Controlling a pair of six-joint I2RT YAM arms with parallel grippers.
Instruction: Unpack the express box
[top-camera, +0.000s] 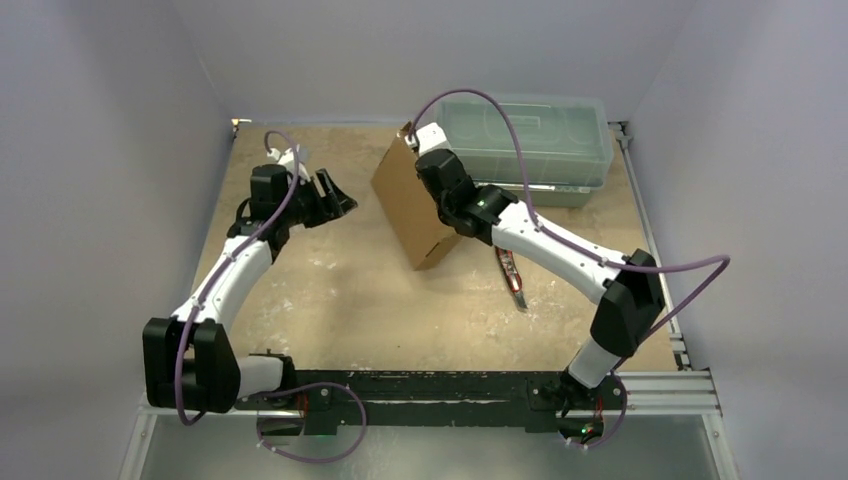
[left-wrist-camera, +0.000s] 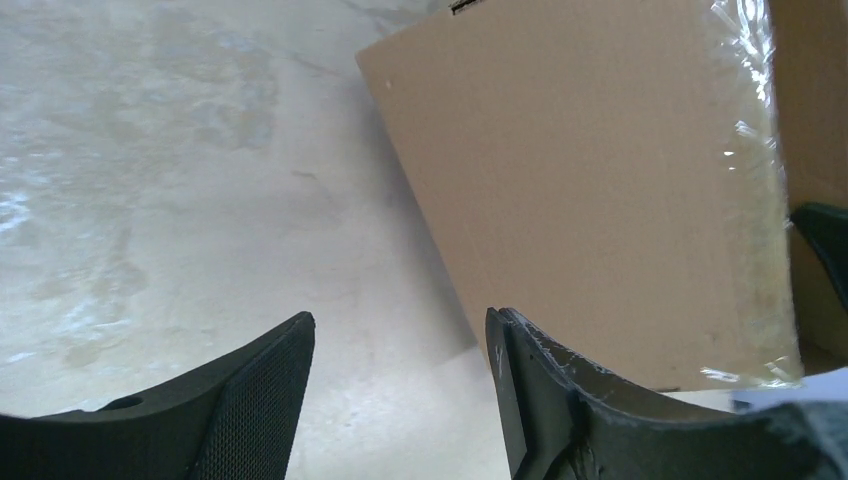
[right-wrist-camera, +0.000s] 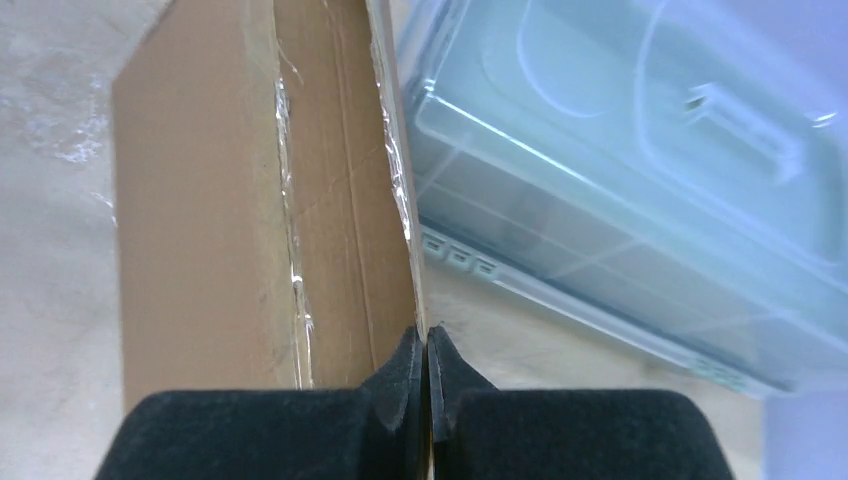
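Note:
The express box is brown cardboard with clear tape along its seams. It stands tilted up on one edge in the middle of the table. My right gripper is at the box's top edge. In the right wrist view the right gripper is shut on a thin cardboard edge of the box. My left gripper is open and empty, just left of the box and apart from it. The left wrist view shows the left gripper over bare table, with the box's broad face ahead to the right.
A translucent grey-green lidded plastic bin stands at the back right, right behind the box; it also shows in the right wrist view. A slim red and black tool lies on the table under my right arm. Walls close in on three sides.

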